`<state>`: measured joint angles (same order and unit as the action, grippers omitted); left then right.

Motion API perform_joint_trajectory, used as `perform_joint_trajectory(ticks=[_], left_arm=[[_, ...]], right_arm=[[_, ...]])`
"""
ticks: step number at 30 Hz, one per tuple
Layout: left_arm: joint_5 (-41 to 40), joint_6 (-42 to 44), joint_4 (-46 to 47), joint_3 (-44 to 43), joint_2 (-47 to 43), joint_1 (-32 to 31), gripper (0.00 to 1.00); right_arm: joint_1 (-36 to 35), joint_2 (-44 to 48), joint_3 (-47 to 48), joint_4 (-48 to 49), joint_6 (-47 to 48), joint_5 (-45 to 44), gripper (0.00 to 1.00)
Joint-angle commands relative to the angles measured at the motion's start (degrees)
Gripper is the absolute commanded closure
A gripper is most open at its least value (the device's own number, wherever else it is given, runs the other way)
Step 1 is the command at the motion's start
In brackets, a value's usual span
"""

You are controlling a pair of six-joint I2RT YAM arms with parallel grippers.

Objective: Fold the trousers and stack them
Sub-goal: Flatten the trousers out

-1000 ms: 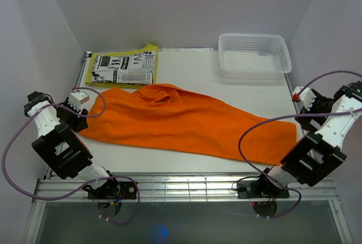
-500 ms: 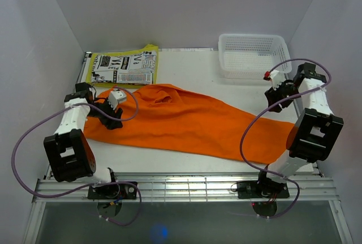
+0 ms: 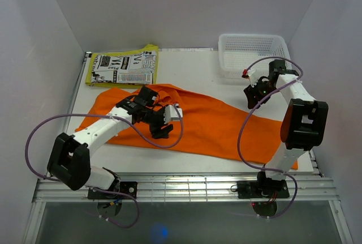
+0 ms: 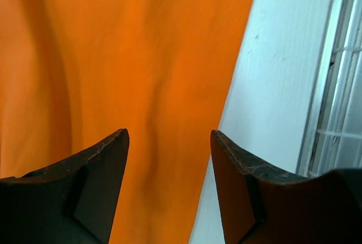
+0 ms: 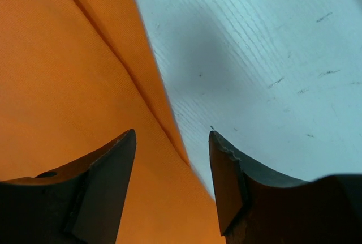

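We note the orange trousers [image 3: 215, 126] lying folded in half lengthwise, spread flat and lightly wrinkled, diagonally across the desk [image 3: 192, 68].

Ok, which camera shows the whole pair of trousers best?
The top external view: the trousers show almost whole, spread out. Each wrist view shows only part of the orange cloth.

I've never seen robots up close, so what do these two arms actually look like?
The left arm and right arm share white links between chunky black joint blocks. A purple cable loops loosely beside each. Their fingers are dark wedges with scuffed tips.
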<state>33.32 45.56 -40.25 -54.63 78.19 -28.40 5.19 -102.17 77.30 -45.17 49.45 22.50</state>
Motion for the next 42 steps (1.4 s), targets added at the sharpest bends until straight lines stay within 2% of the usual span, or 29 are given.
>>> perform_joint_trajectory(ticks=[1,4,6,11,13,18,21,22,27,29,31,32,39,41,42], left_arm=[[-2.73,-6.79,5.18,-4.68,4.15,-6.74,0.30],[-2.03,-9.60,5.71,-7.58,9.25,-7.02,0.29],[-1.86,-11.63,6.67,-9.00,10.40,-6.93,0.29],[0.25,-14.62,8.43,-7.42,8.56,-6.75,0.28],[-0.10,-15.50,8.70,-7.16,8.21,-6.67,0.28],[-2.11,-16.99,8.61,-6.63,6.54,-6.49,0.28],[-3.26,-17.17,8.17,-6.45,5.40,-6.05,0.28],[-3.70,-17.17,8.00,-6.37,5.13,-5.79,0.28],[-4.58,-17.26,7.38,-6.10,3.99,-4.73,0.28],[-4.58,-17.61,7.29,-6.28,3.63,-4.38,0.28],[-4.67,-17.70,7.29,-6.28,3.55,-4.12,0.28],[-4.84,-18.05,7.29,-6.36,3.55,-3.94,0.28],[-4.85,-19.98,7.99,-5.14,1.70,-1.58,0.29],[-3.53,-21.21,8.52,-5.05,1.09,0.27,0.29],[-0.65,-23.13,8.96,-5.31,1.00,3.24,0.29]], right_arm=[[1.83,1.18,1.55,-3.69,3.34,-5.17,0.38],[5.96,3.11,1.28,-8.52,8.36,-9.30,0.30],[11.40,3.47,2.06,-11.94,13.90,-10.80,0.26],[23.44,1.01,5.76,-16.97,22.52,-13.45,0.09],[24.95,-0.31,5.24,-16.19,24.46,-13.97,0.06],[25.31,-2.94,1.02,-12.06,24.12,-13.45,0.06],[25.04,-4.70,-0.04,-10.82,23.41,-13.62,0.14],[25.04,-5.05,-0.65,-10.64,23.24,-13.97,0.22],[25.04,-3.57,-2.94,-13.88,24.73,-13.63,0.41],[25.04,-2.43,-3.29,-15.56,25.51,-12.92,0.57],[25.04,-1.46,-2.86,-17.58,25.78,-12.31,0.87],[25.04,-0.23,-1.64,-18.20,25.96,-12.05,0.92],[23.82,7.59,10.41,-29.70,26.22,-4.24,0.92],[20.40,13.27,9.46,-29.98,26.04,-2.73,0.92],[18.38,15.66,5.54,-29.98,26.83,-2.03,0.92]])
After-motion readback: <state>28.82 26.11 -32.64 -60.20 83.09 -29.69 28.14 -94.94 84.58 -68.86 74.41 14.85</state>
